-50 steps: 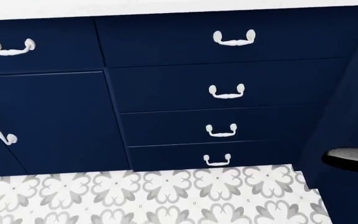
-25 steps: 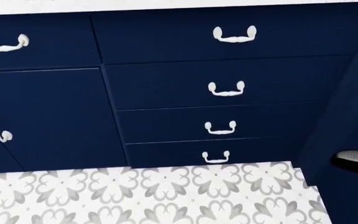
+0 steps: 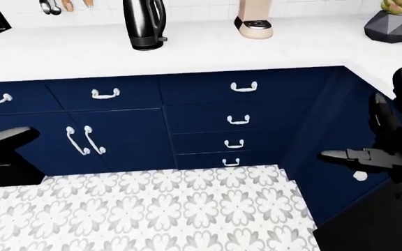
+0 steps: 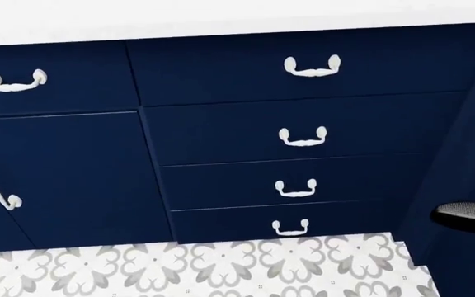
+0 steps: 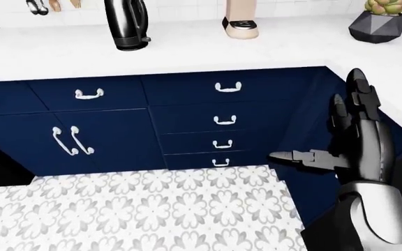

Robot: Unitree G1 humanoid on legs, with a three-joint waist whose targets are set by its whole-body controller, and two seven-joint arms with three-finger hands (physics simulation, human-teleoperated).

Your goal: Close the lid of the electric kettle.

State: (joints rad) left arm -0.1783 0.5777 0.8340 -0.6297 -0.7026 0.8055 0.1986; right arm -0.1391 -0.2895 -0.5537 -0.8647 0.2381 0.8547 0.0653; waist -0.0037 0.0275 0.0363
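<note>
Glossy black electric kettle (image 3: 143, 23) stands upright on the white counter; its top is cut off

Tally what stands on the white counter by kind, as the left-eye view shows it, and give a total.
Black electric kettle: 1
Beige appliance with a black base plate: 1
Grey faceted planter with a succulent: 1
Total: 3
The utensils at the top left hang on the wall, so they are not counted.

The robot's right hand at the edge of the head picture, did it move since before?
Cannot tell. The right hand sits at about the same height as half a second ago, but the drawer handles dropped lower, so the camera itself moved.
</note>
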